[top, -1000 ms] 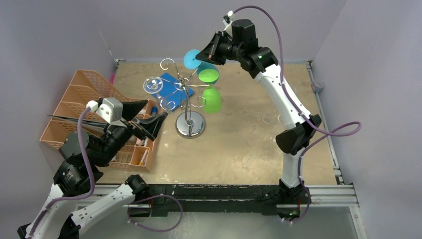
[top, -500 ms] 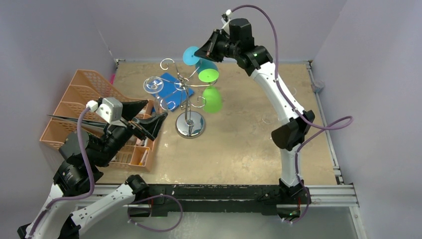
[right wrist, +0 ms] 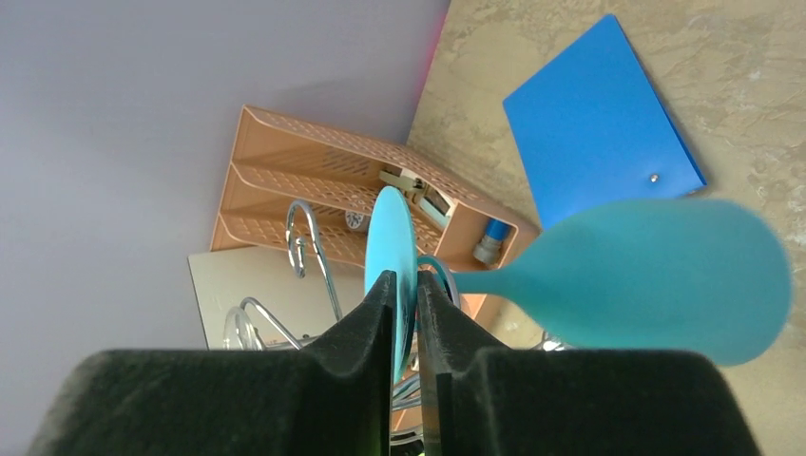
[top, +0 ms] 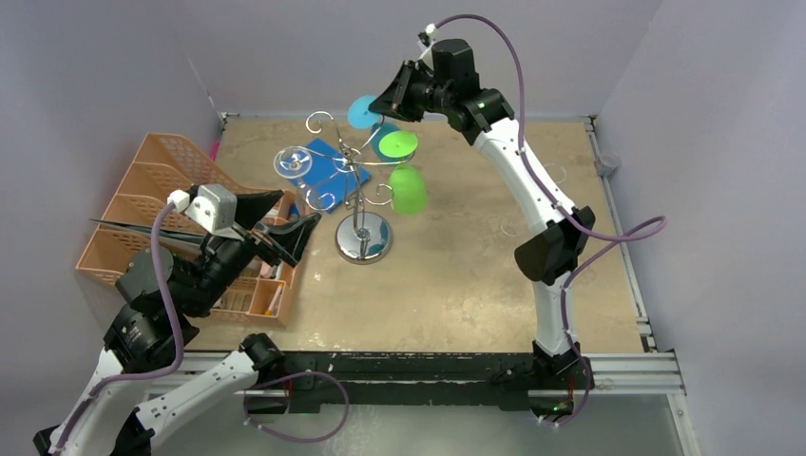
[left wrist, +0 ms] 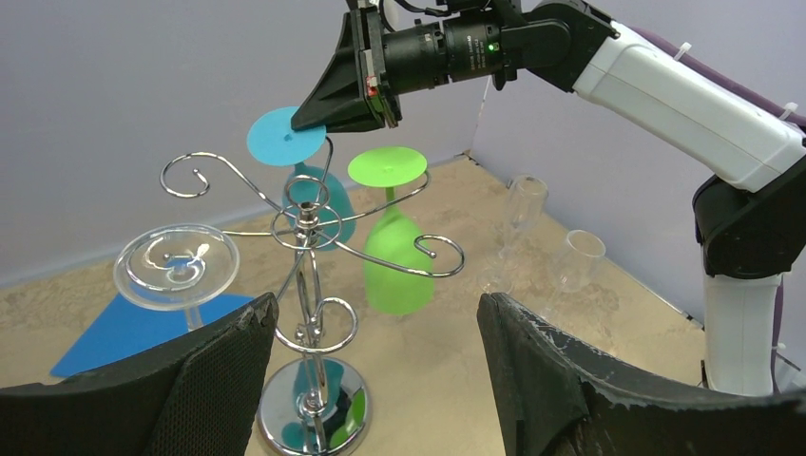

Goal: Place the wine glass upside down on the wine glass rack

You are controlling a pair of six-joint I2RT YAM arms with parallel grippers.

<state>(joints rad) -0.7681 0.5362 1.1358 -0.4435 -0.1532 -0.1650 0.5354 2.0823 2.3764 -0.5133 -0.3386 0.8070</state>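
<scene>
The chrome wine glass rack [top: 361,180] stands mid-table on a round shiny base; it also shows in the left wrist view [left wrist: 306,285]. A green wine glass [top: 407,185] and a clear glass [top: 293,161] hang upside down on its arms. My right gripper [top: 385,103] is just opening around the round foot of a blue wine glass [top: 364,112], held upside down at the rack's far arm; its foot [right wrist: 392,252] sits between the pads. In the left wrist view the blue glass [left wrist: 285,138] is at the scroll arm. My left gripper [left wrist: 375,323] is open and empty, left of the rack.
An orange desk organizer [top: 162,204] stands at the left. A blue folder [top: 328,166] lies behind the rack. Clear glasses [left wrist: 518,223] stand on the table to the right, near the right arm's elbow.
My right gripper has carried the blue glass a little to the left, toward the rack's far arm. The left arm has not moved.
</scene>
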